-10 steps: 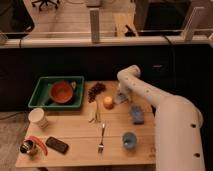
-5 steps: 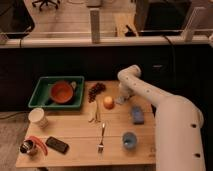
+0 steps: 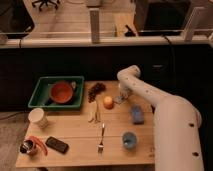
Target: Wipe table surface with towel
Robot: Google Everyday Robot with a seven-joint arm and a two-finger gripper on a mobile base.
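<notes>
Where the dark partition wall ends, the desk [image 3: 75, 129] fills the middle of the view: a small rectangular top of pale wooden planks, with seams running along its length. Behind it we see a low dark wall topped with glass panels and pale posts. Beyond that lies a light floor with the foot of an office chair [image 3: 47, 4]. Grey floor shows to the left of the desk.

The robot's white arm [image 3: 150, 97] rises from the lower right, covers the desk's right edge and bends down at the far side. Its claw [image 3: 121, 97] sits low over the far edge, just beside an orange fruit [image 3: 108, 102]. We cannot tell whether the claw is apart or together.

A green tray [image 3: 37, 95] takes up the far left corner and holds a red bowl [image 3: 62, 92]. Next to the tray lies a dark bunch of grapes [image 3: 96, 90]. A blue block [image 3: 136, 114] lies near the arm, and a white cup [image 3: 38, 118] stands at the left edge. A blue cup [image 3: 129, 140] stands close to the front edge. A black phone [image 3: 57, 145], a metal can [image 3: 26, 148] and a red pepper [image 3: 38, 142] crowd the front left corner. A fork [image 3: 101, 139] points toward the front edge.

Bare planks run between the white cup and the fork, and again between the fork and the blue block.
</notes>
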